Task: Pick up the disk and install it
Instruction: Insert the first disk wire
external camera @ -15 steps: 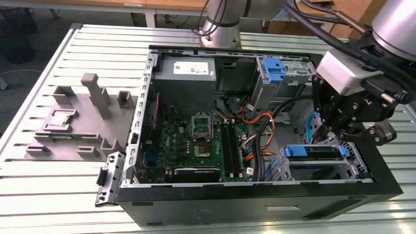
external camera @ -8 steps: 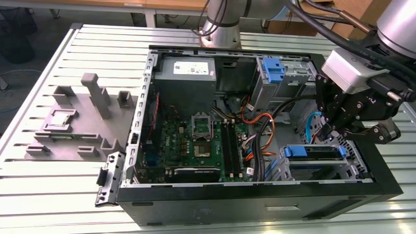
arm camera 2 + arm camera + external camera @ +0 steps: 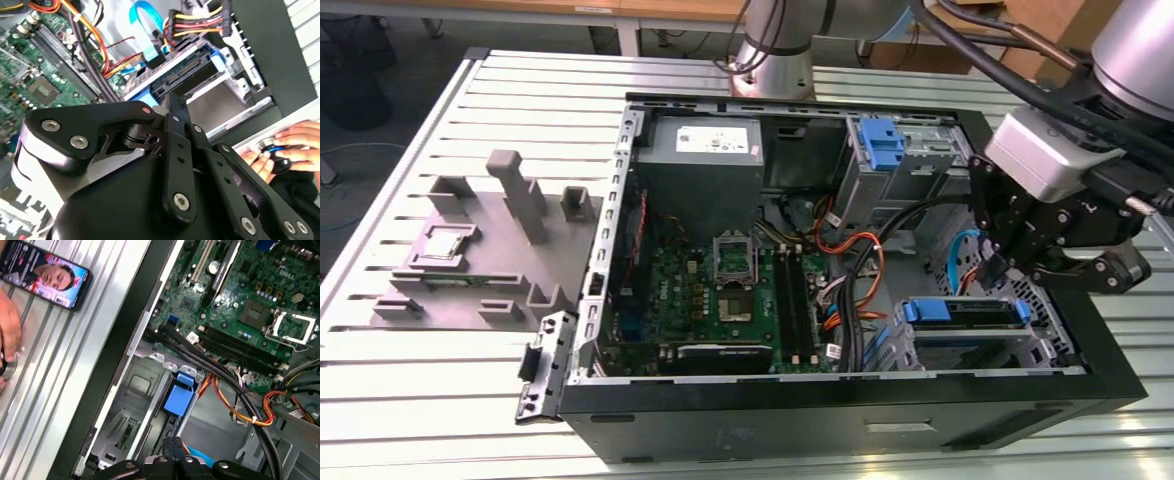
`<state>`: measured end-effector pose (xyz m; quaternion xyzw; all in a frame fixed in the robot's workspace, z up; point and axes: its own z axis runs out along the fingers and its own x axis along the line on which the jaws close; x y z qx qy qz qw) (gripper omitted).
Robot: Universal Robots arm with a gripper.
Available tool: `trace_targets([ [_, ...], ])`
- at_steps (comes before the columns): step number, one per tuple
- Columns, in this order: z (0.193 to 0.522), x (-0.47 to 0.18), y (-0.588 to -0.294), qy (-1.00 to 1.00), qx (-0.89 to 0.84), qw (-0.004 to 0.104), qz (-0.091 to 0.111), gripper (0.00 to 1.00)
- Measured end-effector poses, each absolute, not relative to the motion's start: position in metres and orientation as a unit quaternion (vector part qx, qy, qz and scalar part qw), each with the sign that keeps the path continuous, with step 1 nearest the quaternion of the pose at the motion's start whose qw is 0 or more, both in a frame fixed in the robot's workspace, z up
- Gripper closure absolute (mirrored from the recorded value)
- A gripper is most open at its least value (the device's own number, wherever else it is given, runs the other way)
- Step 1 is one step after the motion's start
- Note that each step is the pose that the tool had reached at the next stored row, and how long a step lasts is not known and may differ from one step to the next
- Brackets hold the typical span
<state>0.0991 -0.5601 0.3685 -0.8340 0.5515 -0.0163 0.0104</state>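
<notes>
The disk, in its blue bracket, sits in the drive cage at the computer case's front corner on the exterior view's right, with the gripper hovering just above it, fingers apparently pressed together and empty, to the right of the green motherboard.

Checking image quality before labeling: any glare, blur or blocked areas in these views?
Exterior view: even light, gripper sharp over the computer case. Second wrist view: the gripper's dark body blocks the lower half; the disk beyond is clear. First wrist view: mild glare on the slotted table; the motherboard is sharp.
</notes>
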Motion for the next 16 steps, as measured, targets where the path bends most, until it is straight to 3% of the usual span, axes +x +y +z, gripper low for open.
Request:
trace_targets([
  [3,0.3685,0.0993,-0.5601,0.551,-0.834,0.016,-0.024,0.9],
  [16,0.3676,0.1002,-0.5593,0.49,-0.871,0.019,-0.029,0.9],
])
